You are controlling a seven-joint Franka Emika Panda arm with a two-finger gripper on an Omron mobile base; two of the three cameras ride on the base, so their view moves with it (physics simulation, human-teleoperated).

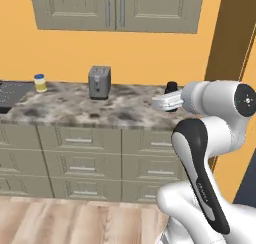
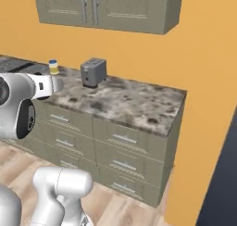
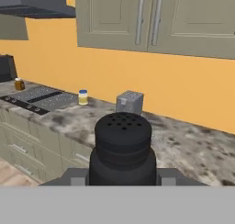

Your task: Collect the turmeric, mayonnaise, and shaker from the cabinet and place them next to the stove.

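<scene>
Jars: two, mayonnaise and turmeric
Shaker: one, clamped between the closed gripper tips

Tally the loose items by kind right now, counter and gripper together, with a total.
Jars: 2, the mayonnaise beside the stove and the turmeric beyond it.
Shakers: 1, the shaker held in the gripper.
Toasters: 1, the toaster.
Total: 4.

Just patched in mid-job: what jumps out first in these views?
The black shaker fills the hand view's foreground, gripped in the shut jaws of the gripper. Beyond it on the marbled counter stands a grey toaster. The blue-lidded mayonnaise sits by the stove, with the turmeric on the stove's far side.
</scene>
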